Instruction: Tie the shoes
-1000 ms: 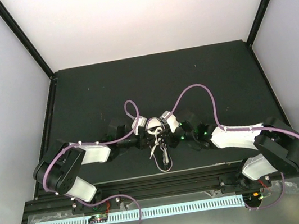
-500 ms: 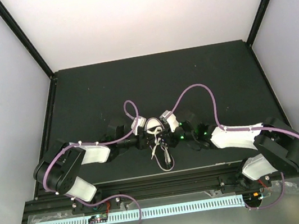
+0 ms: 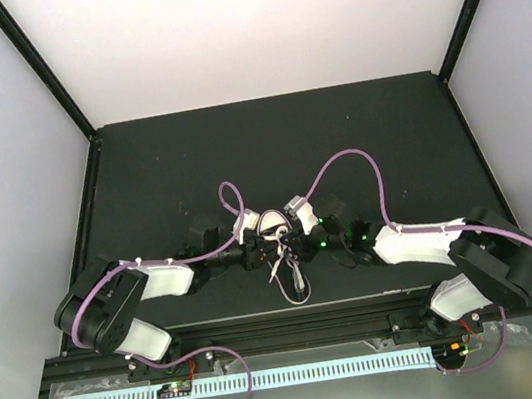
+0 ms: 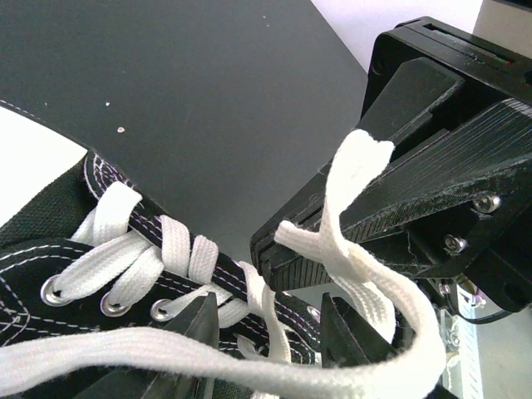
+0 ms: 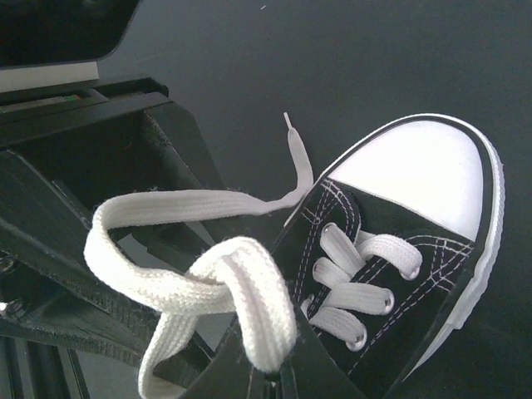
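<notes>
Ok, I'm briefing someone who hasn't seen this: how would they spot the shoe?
On the black table, look centre, toward the near edge, where the left gripper and right gripper meet. The small black canvas sneaker lies between them, told apart by its white toe cap and laces.

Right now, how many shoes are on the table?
1: a black sneaker at the near middle of the table. No second shoe shows, though the left arm and right arm hide some tabletop.
</notes>
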### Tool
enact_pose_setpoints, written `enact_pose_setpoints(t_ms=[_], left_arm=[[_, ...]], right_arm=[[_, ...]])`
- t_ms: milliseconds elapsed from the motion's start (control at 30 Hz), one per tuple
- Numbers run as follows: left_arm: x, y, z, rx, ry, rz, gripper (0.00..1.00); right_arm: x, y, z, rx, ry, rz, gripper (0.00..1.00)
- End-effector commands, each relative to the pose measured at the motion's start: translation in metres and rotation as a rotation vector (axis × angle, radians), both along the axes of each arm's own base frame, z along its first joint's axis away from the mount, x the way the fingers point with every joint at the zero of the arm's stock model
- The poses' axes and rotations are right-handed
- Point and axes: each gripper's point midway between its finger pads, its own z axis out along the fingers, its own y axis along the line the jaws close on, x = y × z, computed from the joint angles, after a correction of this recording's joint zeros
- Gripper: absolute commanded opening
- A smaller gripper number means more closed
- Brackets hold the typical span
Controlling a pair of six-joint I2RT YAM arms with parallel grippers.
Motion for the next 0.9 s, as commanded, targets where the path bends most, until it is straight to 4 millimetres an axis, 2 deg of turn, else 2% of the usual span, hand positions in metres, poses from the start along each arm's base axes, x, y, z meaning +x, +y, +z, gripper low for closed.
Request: enact_pose_setpoints(t_ms=[0, 400, 533, 667, 733, 767, 867], left_arm=[[0.001, -0.007, 0.009, -0.028, -0.033, -0.032, 0.35], [0.002, -0.021, 0.002, -0.011, -0.019, -0.055, 0.33], [0.004, -0.018, -0.002, 0.005, -0.015, -0.029, 0.21], [0.007, -0.012, 0.005, -0.006, -0.039, 0.029, 0.05], [0.010, -0.006, 0.008, -0.003, -0.056, 0.081, 0.02], [0.010, -0.002, 0.009, -0.003, -0.064, 0.101, 0.02], [0.010, 0.002, 0.013, -0.002, -0.077, 0.127, 0.02]], right_arm=[[0.010, 0.009, 0.018, 0.057, -0.052, -0.004, 0.02], [0.009, 0.009, 0.018, 0.061, -0.048, 0.001, 0.02], [0.008, 0.007, 0.018, 0.058, -0.048, -0.009, 0.02], [0.008, 0.002, 0.015, 0.044, -0.035, -0.026, 0.02], [0.006, -0.002, 0.012, 0.031, -0.021, -0.041, 0.08], [0.004, -0.005, 0.009, 0.027, -0.011, -0.047, 0.14], [-0.003, -0.015, 0.003, 0.011, 0.019, -0.063, 0.43]])
